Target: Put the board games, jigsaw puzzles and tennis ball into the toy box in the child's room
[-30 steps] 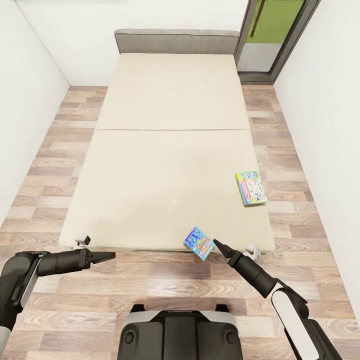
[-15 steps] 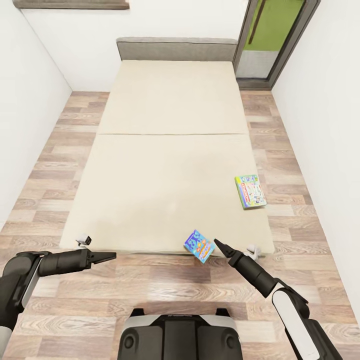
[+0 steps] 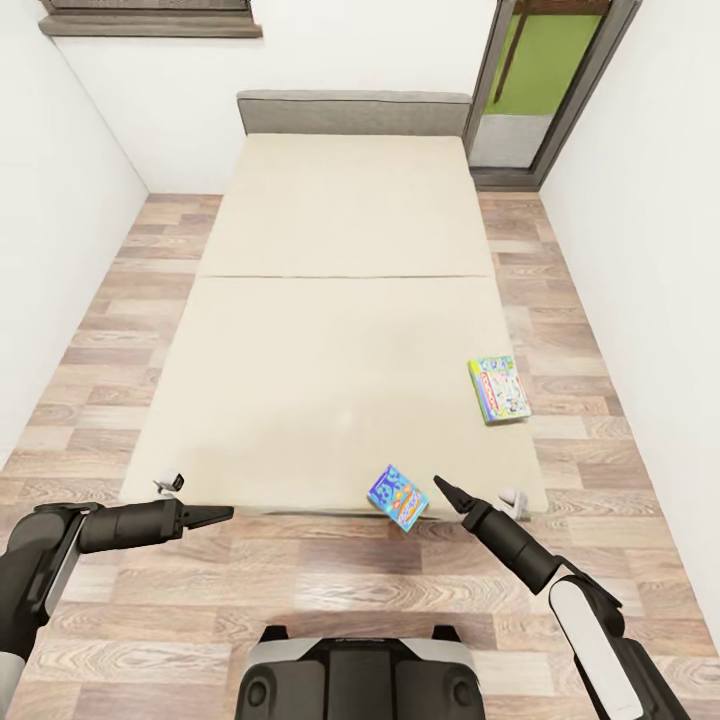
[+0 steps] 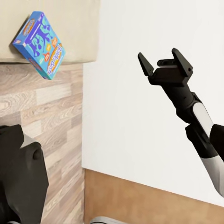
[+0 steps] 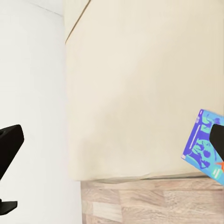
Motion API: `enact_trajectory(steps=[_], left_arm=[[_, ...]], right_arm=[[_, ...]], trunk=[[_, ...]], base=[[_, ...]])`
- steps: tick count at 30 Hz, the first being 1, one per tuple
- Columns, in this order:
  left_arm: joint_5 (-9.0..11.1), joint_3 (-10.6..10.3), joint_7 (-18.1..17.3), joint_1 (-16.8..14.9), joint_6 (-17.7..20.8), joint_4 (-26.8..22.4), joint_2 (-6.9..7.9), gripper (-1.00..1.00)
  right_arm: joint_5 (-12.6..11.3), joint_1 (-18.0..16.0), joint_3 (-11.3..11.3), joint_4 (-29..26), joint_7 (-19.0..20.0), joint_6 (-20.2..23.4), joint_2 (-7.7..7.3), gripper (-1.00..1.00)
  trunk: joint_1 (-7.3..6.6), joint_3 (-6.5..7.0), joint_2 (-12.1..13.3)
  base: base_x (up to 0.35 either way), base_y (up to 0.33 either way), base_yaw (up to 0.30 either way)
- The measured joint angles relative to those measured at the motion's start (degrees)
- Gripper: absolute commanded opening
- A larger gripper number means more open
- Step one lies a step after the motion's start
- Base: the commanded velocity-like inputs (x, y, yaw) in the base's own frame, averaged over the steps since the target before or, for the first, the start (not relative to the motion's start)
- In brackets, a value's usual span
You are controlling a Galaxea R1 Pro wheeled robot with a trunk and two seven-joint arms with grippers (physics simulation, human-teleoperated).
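Observation:
The bed (image 3: 330, 330) has a beige mattress and a grey headboard. A blue and orange board game (image 3: 397, 497) sits tilted over the bed's foot edge; it also shows in the left wrist view (image 4: 40, 44) and the right wrist view (image 5: 205, 149). A pale, green-edged board game (image 3: 499, 389) lies near the bed's right edge. My right gripper (image 3: 443, 487) hangs just right of the blue game, not touching it, and the left wrist view shows it (image 4: 163, 63) open. My left gripper (image 3: 222, 514) floats at the foot edge, far left of the game.
Wood floor (image 3: 330, 580) runs round the bed. White walls stand close on both sides. A glass door (image 3: 530, 90) is at the back right and a window sill (image 3: 150, 25) at the back left. My base (image 3: 360, 675) is at the foot of the bed.
The whole picture has shifted down and the window sill has come into sight, so the camera has moved. Both grippers and both games keep their places.

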Motion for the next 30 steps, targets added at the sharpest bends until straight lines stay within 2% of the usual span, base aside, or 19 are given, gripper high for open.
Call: enact_trajectory(steps=[16,30], left_arm=[[-0.03,-0.08,0.00,0.00,-0.10,0.00,-0.01,1.00],[-0.03,0.00,0.00,0.01,-0.12,-0.01,-0.02,1.00]], right_arm=[[-0.03,0.00,-0.78,0.01,0.54,-0.12,-0.03,1.00],[-0.03,0.00,-0.81,0.02,0.60,-0.20,-0.02,1.00]], trunk=[[0.00,1.51,0.00],[0.00,2.84,0.00]], base=[[0.000,0.000,0.001],[0.000,0.000,0.055]])
